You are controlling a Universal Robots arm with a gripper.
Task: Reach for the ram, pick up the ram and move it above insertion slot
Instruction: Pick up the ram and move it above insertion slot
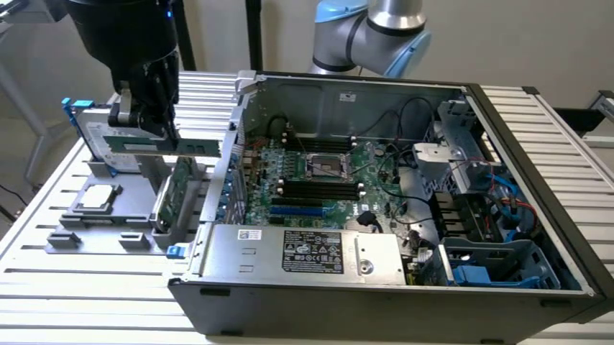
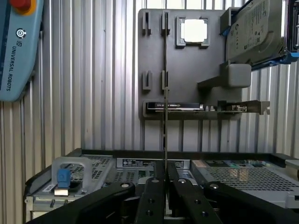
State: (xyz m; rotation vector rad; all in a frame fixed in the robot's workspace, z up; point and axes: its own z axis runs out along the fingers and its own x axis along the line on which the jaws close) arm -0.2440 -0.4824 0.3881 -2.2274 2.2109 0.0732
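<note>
My gripper (image 1: 154, 138) is shut on the ram (image 1: 187, 148), a thin green stick held level in the air above the grey parts holder (image 1: 125, 188), at the exterior view's left of the open computer case (image 1: 384, 287). From the wrist camera the ram (image 2: 165, 93) appears edge-on as a thin line rising from between the closed fingers of the gripper (image 2: 165, 179). The black memory slots (image 1: 317, 188) lie on the motherboard inside the case, off to the exterior view's right of the gripper.
On the holder stand a green expansion card with a metal bracket (image 1: 177, 195), a silver hard drive (image 1: 96, 129) and a square processor (image 1: 99, 195). The case's raised side wall (image 1: 230, 151) stands between holder and motherboard. A teach pendant (image 2: 14, 46) lies on the slatted table.
</note>
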